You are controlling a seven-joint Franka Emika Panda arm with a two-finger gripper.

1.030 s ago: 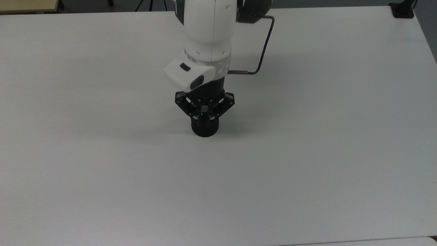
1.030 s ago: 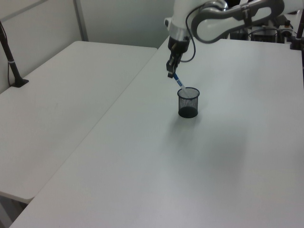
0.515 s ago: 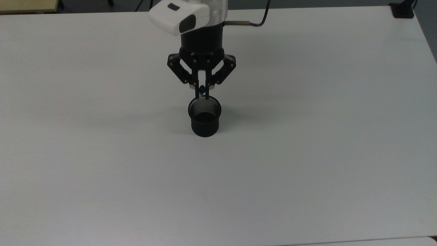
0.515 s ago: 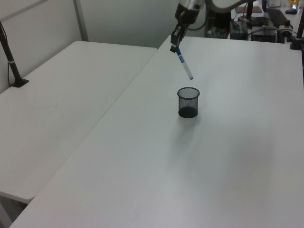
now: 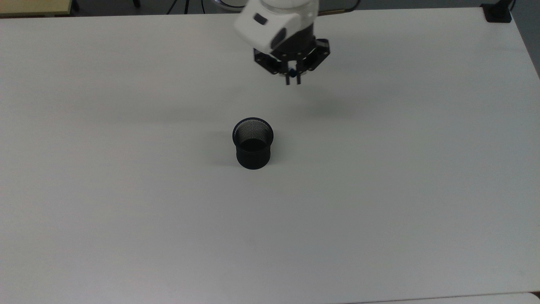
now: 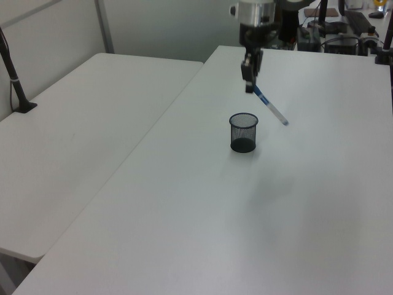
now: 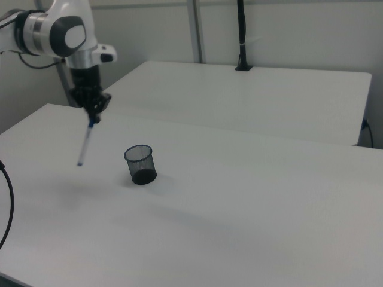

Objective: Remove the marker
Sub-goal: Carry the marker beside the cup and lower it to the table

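Clamped on the blue cap end of the marker (image 6: 268, 105), my gripper (image 6: 250, 88) hangs in the air above the white table (image 6: 202, 203), with the pen slanting down and away from the fingers so its small blue end points toward the left view's right. From the right view I see the same hold: the gripper (image 7: 93, 118) pinches the top of the marker (image 7: 84, 145), whose white barrel hangs down at a slight tilt, its lower tip well above the tabletop. The black mesh cup (image 6: 244, 132) stands upright on the table, near the pen but apart from it, and I see nothing between the two. In the top view the cup (image 5: 252, 143) sits near the middle while the gripper (image 5: 293, 78) is up toward the far edge, offset to the top view's right. From that angle the marker is almost wholly hidden under the fingers; I can make out just a speck of blue. A second white table (image 6: 73, 129) adjoins on the left view's left, with a black post (image 6: 13, 77) clamped at its edge. The arm's upper links are cut off by the frame in the top view.
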